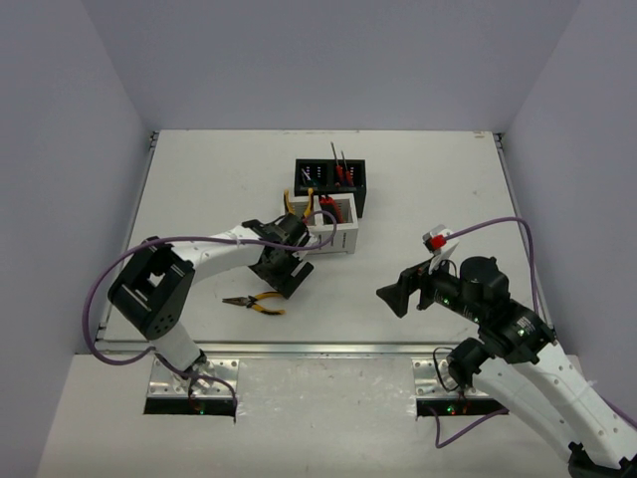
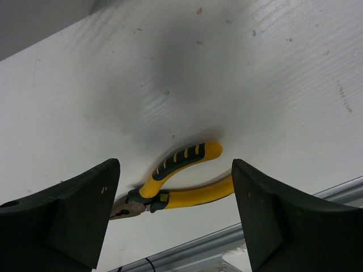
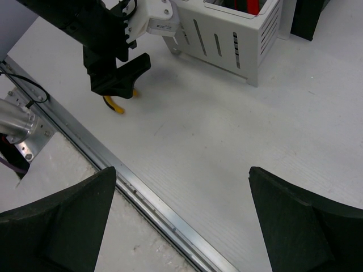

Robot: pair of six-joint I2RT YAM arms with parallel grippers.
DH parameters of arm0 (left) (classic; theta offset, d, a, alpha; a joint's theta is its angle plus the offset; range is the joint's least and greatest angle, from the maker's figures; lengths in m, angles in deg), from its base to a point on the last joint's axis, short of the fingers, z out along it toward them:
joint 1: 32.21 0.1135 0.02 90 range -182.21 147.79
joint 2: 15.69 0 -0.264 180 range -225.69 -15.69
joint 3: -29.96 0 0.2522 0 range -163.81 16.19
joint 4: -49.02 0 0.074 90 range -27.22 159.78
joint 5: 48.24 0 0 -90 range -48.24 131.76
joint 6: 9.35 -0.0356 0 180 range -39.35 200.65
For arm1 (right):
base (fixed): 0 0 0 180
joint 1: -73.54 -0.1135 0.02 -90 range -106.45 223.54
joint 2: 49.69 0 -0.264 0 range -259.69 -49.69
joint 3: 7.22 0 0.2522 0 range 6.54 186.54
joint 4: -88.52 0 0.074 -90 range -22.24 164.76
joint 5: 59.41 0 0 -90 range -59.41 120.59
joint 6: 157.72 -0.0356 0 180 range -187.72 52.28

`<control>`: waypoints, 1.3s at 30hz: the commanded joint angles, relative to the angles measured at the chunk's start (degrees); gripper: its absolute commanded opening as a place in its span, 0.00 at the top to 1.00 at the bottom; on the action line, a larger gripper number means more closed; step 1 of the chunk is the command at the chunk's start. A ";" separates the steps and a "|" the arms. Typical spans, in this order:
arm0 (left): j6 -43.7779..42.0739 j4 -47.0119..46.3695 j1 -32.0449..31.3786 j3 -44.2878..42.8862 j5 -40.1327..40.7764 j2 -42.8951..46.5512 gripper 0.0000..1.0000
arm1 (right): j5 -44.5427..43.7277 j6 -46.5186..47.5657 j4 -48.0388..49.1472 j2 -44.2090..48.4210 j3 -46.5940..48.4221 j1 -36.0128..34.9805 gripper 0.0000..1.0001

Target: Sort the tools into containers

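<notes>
1. I see the left gripper [image 2: 176, 169] open wide and holding nothing. In the left wrist view its two black fingers [image 2: 68, 221] stand well apart.
2. The yellow-and-black pliers [image 2: 187, 195] lie flat on the table [image 1: 199, 199] in the gap between those fingers. The nose points towards the left finger and the handles spread towards the right one.
3. The end of the lower handle reaches the right finger's edge in that view. I cannot tell whether the two touch.
4. From the top camera the pliers lie near the table's near edge, left of centre. The left gripper hangs just over their right end.
5. The right gripper [image 3: 182, 170] is fully open and has nothing between its fingers. It hangs over bare table on the near right, well apart from the pliers.
6. The white container [image 1: 333, 239] stands just beyond the left gripper, around mid-table. A yellow handle juts out at its left side, and something red and black lies inside.
7. The black container [image 1: 358, 194] stands against the white one's far side. Thin red-handled tools stand upright in its right compartment.
</notes>
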 commanded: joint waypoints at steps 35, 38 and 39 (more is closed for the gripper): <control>61.88 3.76 -18.96 13.06 19.21 28.65 0.00 | 0.39 0.35 3.12 -0.10 -1.08 0.15 0.01; 77.71 8.22 -19.21 16.15 24.46 31.03 0.00 | 0.50 0.54 3.40 0.30 -1.18 0.15 0.01; 83.72 9.76 -19.21 16.70 26.64 32.37 0.00 | 0.65 0.88 3.15 0.15 -0.89 0.15 0.01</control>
